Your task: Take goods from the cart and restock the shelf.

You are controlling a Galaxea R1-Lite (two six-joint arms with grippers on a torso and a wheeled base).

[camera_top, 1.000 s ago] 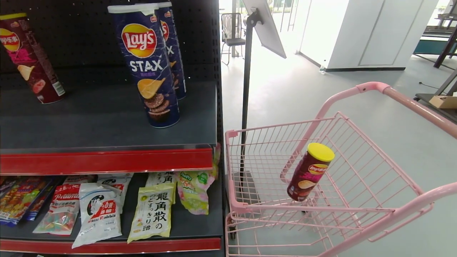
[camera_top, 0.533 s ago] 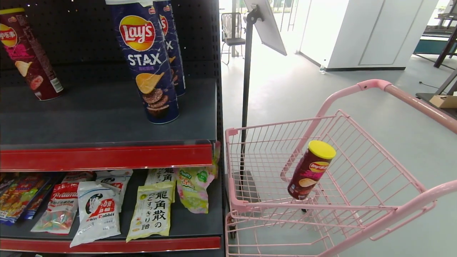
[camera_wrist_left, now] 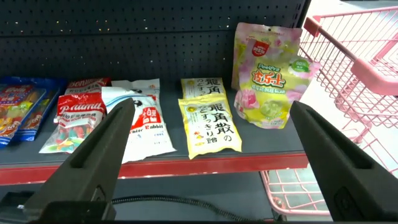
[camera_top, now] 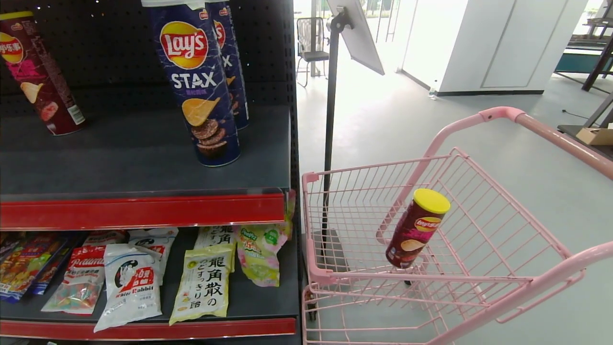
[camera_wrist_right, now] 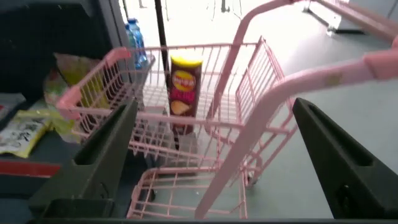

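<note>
In pink cart [camera_top: 498, 115], just beside shelf [camera_top: 143, 211], maroon chip can [camera_top: 415, 229] w/ yellow lid stands tilted mid-basket. L gripper [camera_wrist_left: 212, 106]: fingers spread wide, facing lower-shelf snack bags [camera_wrist_left: 208, 124]. R gripper [camera_wrist_right: 214, 104]: fingers spread wide, facing cart and can.

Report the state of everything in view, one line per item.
pink cart, holds one can
cart can, standing in the cart, yellow lid on
front blue can, upright on the upper shelf
shelf maroon can, upright on the upper shelf, lid on
yellow bag, lying flat on the lower shelf
left end effector, open, empty
right end effector, open, empty
</note>
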